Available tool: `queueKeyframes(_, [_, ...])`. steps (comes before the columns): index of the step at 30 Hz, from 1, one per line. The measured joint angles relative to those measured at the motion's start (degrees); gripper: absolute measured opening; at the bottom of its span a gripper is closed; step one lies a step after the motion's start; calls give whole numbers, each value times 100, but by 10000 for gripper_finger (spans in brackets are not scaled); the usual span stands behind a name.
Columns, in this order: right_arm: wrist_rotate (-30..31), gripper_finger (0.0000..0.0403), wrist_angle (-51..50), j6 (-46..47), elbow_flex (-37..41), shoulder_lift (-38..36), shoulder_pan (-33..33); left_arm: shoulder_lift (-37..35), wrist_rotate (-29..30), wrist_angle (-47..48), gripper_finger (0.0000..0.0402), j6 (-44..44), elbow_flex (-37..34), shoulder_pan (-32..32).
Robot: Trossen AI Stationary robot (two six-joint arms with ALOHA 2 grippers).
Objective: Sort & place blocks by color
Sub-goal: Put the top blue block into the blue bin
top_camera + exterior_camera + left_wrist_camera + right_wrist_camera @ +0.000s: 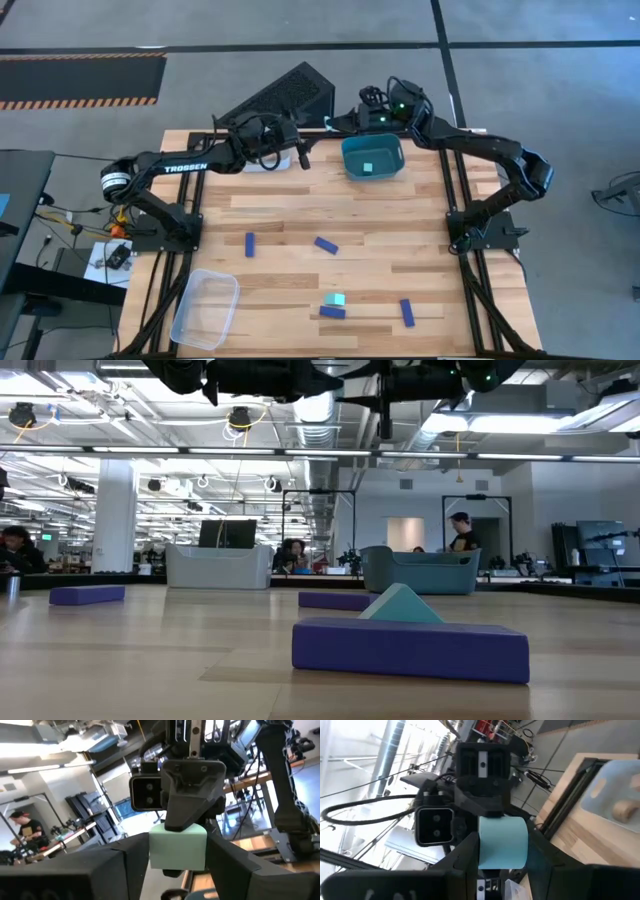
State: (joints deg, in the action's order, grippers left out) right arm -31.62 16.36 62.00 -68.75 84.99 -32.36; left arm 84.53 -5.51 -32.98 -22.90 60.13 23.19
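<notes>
Between matte dark fingers (115,870), smooth teal cube (177,849).

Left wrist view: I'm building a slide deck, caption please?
Mid-air handover: left gripper and right gripper both grip one pale teal cube.

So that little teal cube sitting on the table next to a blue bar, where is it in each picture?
High view: the teal cube lies low in the picture, near the centre.
Low view: teal cube at the centre, peeking over a bar.
Left wrist view: not in it; the held cube is another one.
Right wrist view: not in it; only the held cube shows.
Shared landmark: the blue bar right beside it.
</notes>
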Motion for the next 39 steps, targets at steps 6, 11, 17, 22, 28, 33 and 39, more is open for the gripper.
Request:
queueKeyframes(6, [-103, 139, -74, 26, 0, 58, -67, -2, -23, 239, 144, -22, -6, 62])
queueKeyframes(11, [-124, 139, -72, 29, 0, 61, -70, -4, -73, 247, 139, -28, -6, 64])
queueKeyframes(17, [-144, 140, -84, 57, 0, 63, -78, -4, 4, 243, 155, 263, -6, 60])
queueKeyframes(22, [-173, 140, -119, -28, 0, 63, -78, -4, 2, 217, 192, 271, -6, 62])
queueKeyframes(28, [-357, 141, -122, -92, 2, 63, -78, -4, -88, 214, 236, 27, -3, 64])
queueKeyframes(33, [-438, 141, -107, -96, 2, 63, -111, -4, -214, 237, 236, -41, -3, 64])
queueKeyframes(39, [-635, 141, -100, -139, 2, 63, -117, 60, -618, 173, 213, -78, 7, 34])
